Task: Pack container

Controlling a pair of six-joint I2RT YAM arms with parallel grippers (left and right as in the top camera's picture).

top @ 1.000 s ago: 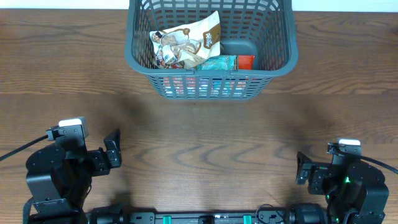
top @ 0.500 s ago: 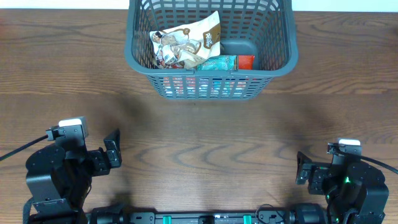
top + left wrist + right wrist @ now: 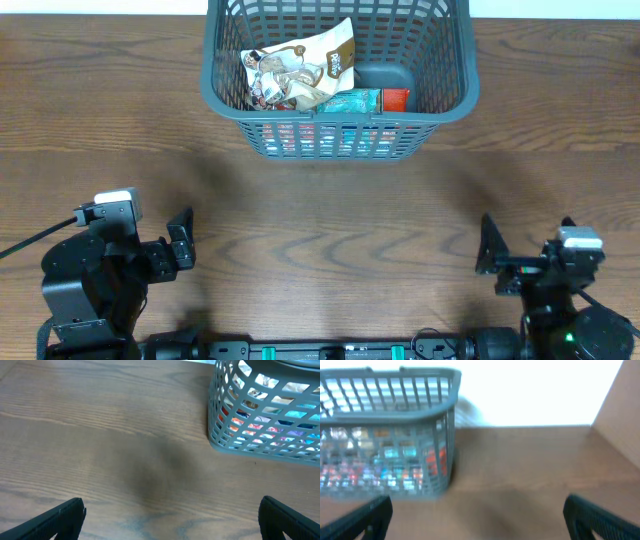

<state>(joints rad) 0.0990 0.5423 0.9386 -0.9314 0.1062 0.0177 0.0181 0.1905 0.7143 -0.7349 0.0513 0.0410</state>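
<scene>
Basket (image 3: 330,140): upright at 12 o'clock on the bench (image 3: 330,225), its far edge cut off by the frame.
Inside: a white-and-brown packet (image 3: 298,68) toward 9 o'clock; a teal packet (image 3: 350,101) against the 6 o'clock wall.
Left pincer (image 3: 170,507): at 8 o'clock, spread wide, facing the basket.
Right pincer (image 3: 477,505): at 4 o'clock, spread wide, facing the basket.

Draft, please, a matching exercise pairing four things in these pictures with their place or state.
1 dark grey basket
2 white-and-brown snack bag
3 teal packet
4 left gripper

a open and empty, at the near side of the table
b lying along the basket's near wall
c at the far side of the table
d leaning in the basket's left half

Pairs: 1-c, 2-d, 3-b, 4-a
</scene>
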